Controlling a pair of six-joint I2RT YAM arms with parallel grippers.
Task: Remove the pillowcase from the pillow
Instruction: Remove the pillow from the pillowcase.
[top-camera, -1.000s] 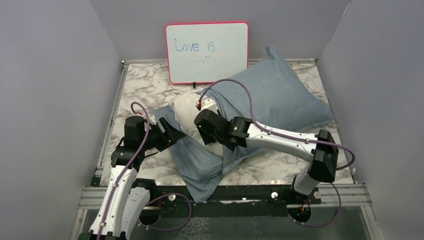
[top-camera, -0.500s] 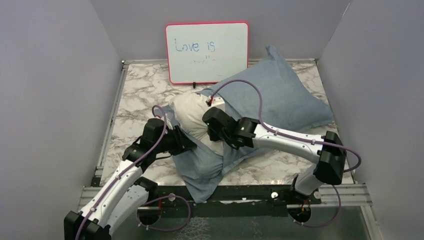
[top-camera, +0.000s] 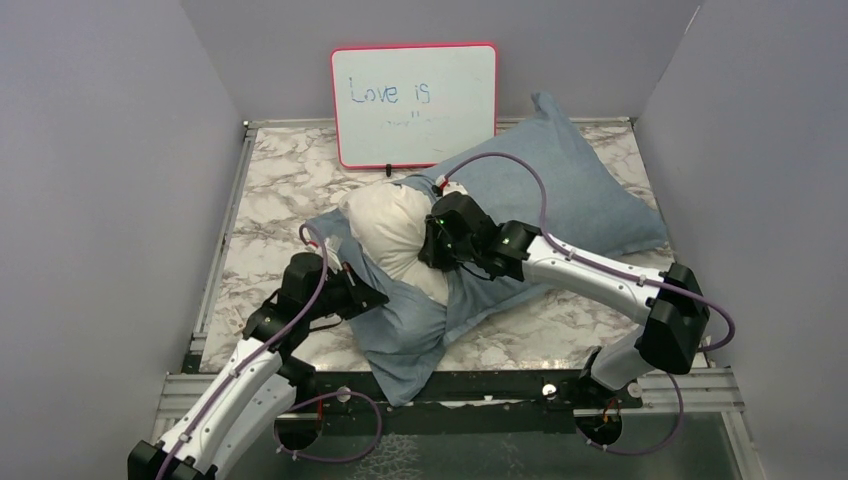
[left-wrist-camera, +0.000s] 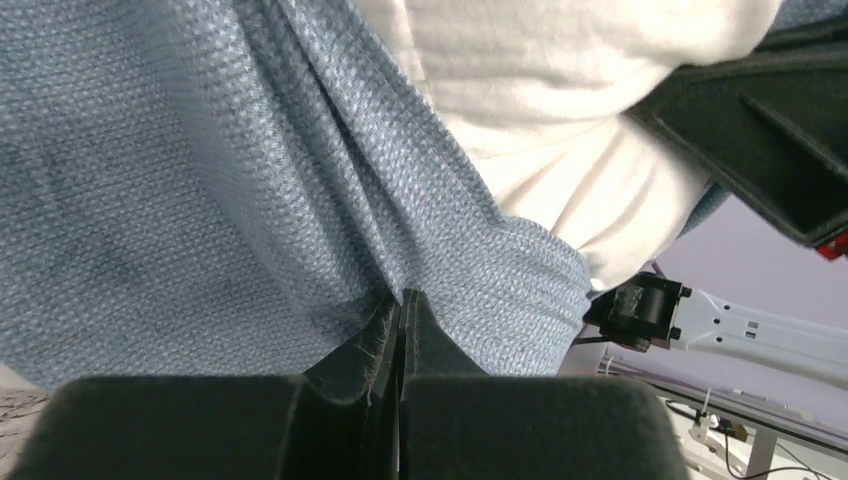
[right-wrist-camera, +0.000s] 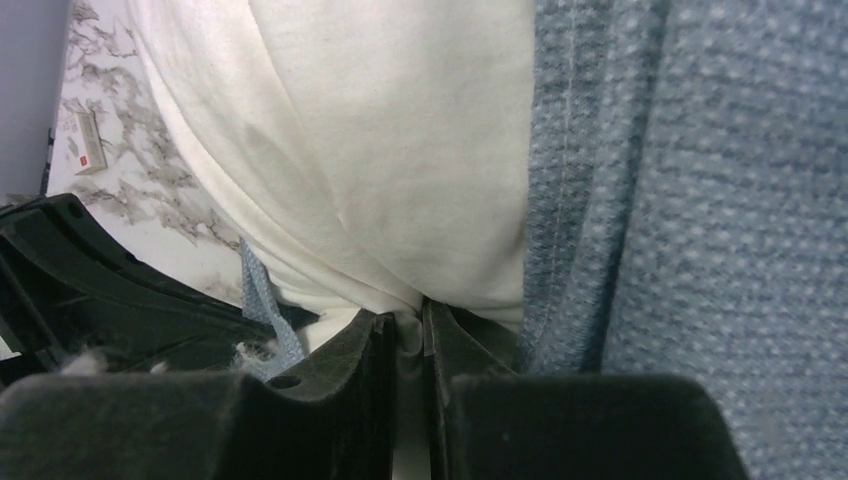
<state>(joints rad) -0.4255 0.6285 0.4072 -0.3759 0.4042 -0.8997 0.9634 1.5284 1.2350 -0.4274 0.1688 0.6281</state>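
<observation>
My left gripper (left-wrist-camera: 402, 305) is pinched shut on a fold of the dusty blue-grey cloth pillowcase (top-camera: 560, 200). My right gripper (right-wrist-camera: 405, 318) is clamped on the plump white pillow (top-camera: 385, 225), which is bare at frame centre and sleeved toward the upper right.

Risk: thin fabric slipping from either pinch under opposing pull.

Only the wrist views confirm each grip. Only the top view shows how much is covered.

pillowcase (top-camera: 560, 190): blue-grey, bunched, half off | pillow (top-camera: 388, 225): white, partly exposed
</observation>
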